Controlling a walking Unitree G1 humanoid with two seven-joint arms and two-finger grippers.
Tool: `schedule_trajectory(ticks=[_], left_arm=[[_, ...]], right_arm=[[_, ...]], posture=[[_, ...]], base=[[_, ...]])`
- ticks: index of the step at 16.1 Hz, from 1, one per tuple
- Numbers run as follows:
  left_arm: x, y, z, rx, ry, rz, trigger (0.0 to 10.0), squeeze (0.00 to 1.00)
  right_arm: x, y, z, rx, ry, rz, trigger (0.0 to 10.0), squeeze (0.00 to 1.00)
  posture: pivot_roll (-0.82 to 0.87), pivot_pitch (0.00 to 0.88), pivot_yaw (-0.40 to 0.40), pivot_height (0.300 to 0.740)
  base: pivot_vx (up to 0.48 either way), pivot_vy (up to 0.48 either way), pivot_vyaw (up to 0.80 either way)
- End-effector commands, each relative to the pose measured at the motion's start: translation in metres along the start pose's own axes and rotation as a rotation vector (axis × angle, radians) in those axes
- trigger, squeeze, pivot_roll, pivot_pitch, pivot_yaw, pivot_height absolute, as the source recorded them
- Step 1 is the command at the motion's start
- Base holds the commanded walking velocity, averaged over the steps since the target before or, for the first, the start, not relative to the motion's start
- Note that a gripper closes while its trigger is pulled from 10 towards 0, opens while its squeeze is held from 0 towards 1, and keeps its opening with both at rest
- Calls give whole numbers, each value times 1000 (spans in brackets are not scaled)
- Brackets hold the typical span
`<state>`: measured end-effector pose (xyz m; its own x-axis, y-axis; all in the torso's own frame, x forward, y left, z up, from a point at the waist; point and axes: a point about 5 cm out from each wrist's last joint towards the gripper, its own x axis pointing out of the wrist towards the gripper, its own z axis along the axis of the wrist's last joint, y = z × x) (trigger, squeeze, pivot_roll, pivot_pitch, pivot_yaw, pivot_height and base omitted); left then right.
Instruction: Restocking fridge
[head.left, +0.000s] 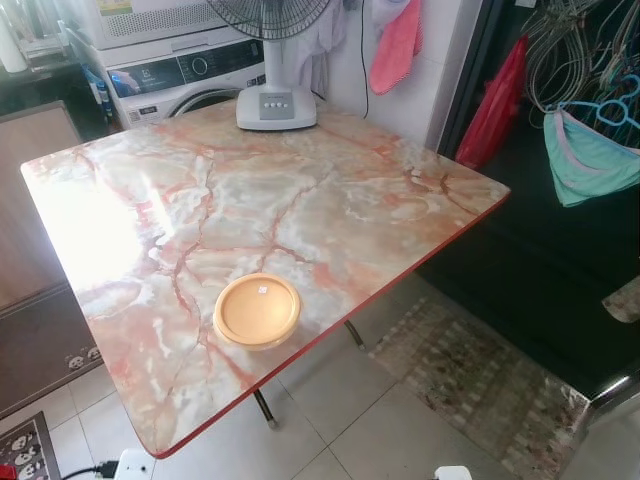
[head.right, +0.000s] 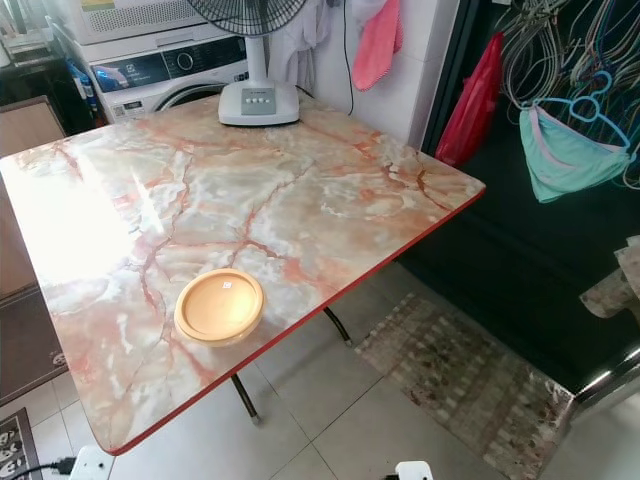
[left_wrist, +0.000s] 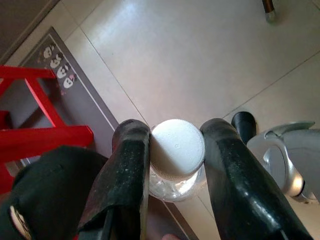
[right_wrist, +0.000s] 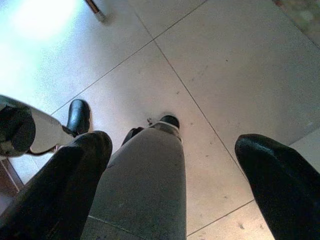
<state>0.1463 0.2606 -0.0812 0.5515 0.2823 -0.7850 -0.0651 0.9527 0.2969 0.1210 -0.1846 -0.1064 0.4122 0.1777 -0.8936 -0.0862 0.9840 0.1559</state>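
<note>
My left end effector (left_wrist: 172, 165) is clenched on a clear bottle (left_wrist: 176, 172), just under its white cap (left_wrist: 177, 149), low above the floor. I think the bottle is light, hard and a bit slippery, so holding its neck is best. My right end effector (right_wrist: 175, 170) hangs released, with nothing in it. The head views add the marble tabletop (head.left: 330, 200), where an orange lidded tub (head.left: 257, 310) sits near the front edge.
</note>
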Motion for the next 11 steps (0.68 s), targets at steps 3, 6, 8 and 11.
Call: schedule_trajectory(ticks=[3,6,8,11], left_arm=[[-1,0,-8,-13,27,-1,10000,0],[-2,-1,-9,-26,33,-2,10000,0],[-2,-2,-11,-39,39,5,10000,0],[-3,-5,-13,-42,47,1,10000,0]], right_arm=[[0,-1,3,-113,21,14,10000,0],[0,-1,4,-113,11,24,10000,0],[-1,-5,1,112,-38,-77,10000,0],[-1,-7,0,163,-50,-94,10000,0]], posture=[[125,0,2,740],[128,0,-7,740],[131,0,-16,740],[137,0,-26,740]], base=[[-271,0,0],[-291,0,0],[-302,0,0],[-303,0,0]])
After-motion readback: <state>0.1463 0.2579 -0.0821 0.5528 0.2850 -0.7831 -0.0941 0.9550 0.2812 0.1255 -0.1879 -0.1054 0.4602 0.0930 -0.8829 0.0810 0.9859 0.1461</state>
